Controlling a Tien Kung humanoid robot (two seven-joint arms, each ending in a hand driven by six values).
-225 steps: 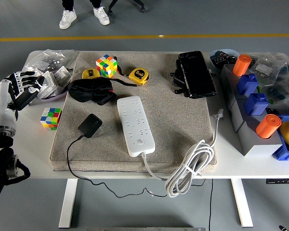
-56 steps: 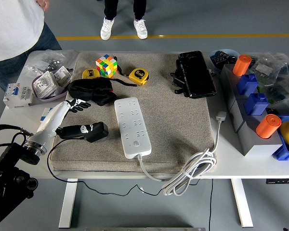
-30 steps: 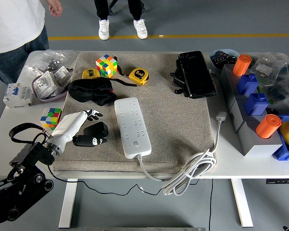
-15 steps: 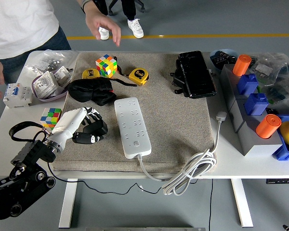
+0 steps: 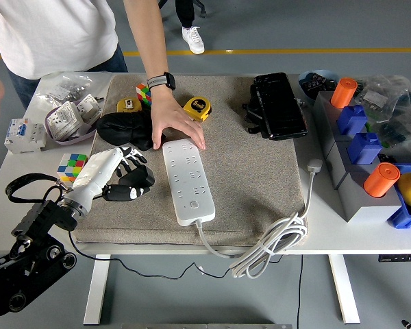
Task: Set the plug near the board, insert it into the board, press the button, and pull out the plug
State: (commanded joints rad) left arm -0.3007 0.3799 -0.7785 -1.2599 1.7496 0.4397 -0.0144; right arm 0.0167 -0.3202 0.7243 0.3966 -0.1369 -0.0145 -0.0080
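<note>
A white power strip lies lengthwise on the beige mat, its cable coiled at the table's front edge. My left hand, white-shelled with black fingers, is shut on the black plug adapter, just left of the strip's middle. The adapter's black cord runs off the mat's near left edge. A person at the far side reaches down and rests a hand on the strip's far end. My right hand is out of view.
A black pouch, two yellow tape measures and a cube sit behind the strip. A black case lies at back right. Grey and blue bins with orange cylinders stand right. A small cube lies left.
The person's arm came down over the table and the hand now presses the strip's far end. My left hand with the adapter shifted slightly toward the strip.
</note>
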